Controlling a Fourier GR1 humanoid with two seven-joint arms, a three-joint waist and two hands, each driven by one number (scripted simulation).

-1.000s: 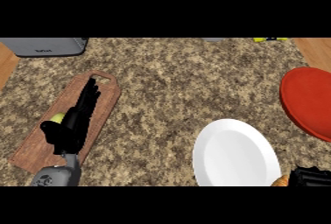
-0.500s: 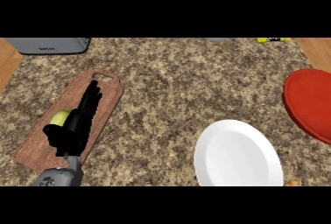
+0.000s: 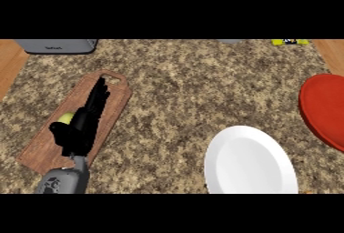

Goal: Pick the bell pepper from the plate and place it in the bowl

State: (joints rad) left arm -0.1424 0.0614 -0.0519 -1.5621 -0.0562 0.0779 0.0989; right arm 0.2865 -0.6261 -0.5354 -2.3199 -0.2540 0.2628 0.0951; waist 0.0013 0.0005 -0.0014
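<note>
Now the left hand point(image 3: 79, 126) is lying over a brown wooden cutting board point(image 3: 40, 152) near the left edge of the speckled stone table point(image 3: 181, 86). Its black fingers point(image 3: 99, 93) are stretching out straight and close together, pointing toward the far end of the board. A small yellow-green thing point(image 3: 65, 118) is peeking out just beside the hand, on the board. It is mostly hiding under the hand, so I cannot tell for sure that it is the bell pepper, or if the hand is touching it. The grey forearm point(image 3: 65, 180) is coming in from the near edge of the table.

A white plate point(image 3: 250, 164) is sitting near the near right corner of the table. A red bowl point(image 3: 324, 109) is sitting at the right edge, well apart from the cutting board. A grey box-like thing point(image 3: 57, 44) is sitting at the far left corner. Something small and yellow point(image 3: 289, 42) is showing at the far right corner. The right hand is not showing anywhere.
</note>
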